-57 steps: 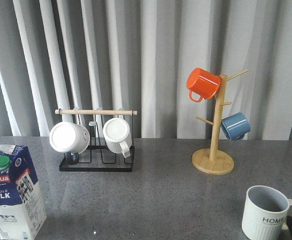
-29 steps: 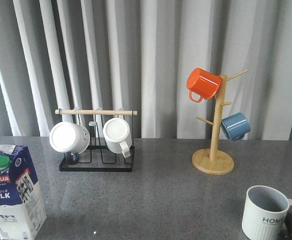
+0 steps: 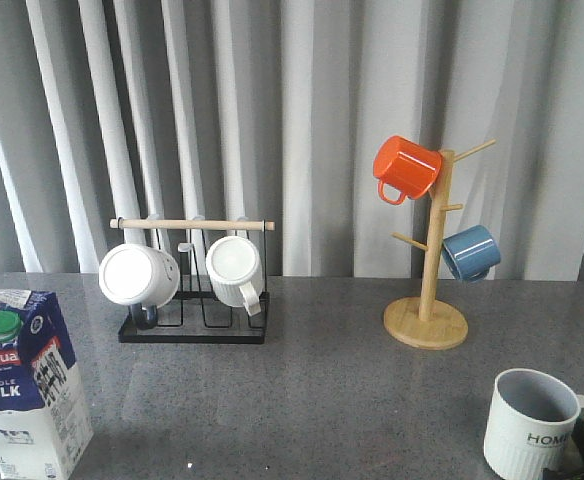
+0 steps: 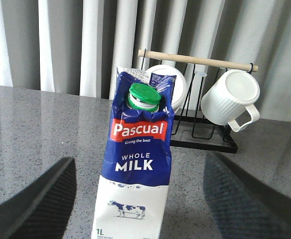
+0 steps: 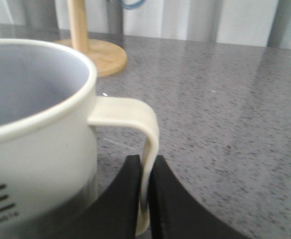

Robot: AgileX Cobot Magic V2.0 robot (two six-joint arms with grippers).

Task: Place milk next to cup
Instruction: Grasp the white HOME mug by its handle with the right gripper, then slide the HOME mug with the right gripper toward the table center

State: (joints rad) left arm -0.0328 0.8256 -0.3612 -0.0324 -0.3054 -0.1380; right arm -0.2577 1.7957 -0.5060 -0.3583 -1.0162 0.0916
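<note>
Two task items are seen well apart on the worktop: the milk stands upright at about eight o'clock of the front view, and the cup sits at about four o'clock, its "HOME" lettering facing the camera.

In the right wrist view, the right gripper is shown with its fingers closed on the cup's handle, the thin loop being pinched between them. In the left wrist view, the left gripper is spread wide, its fingers set either side of the carton without touching it; the green cap is centred between them.

The step in hand is judged to be the moving of the cup toward the milk. The next move would call for the right gripper to carry the cup left, toward the milk, with the cup kept upright and set down clear of the left arm.
</note>
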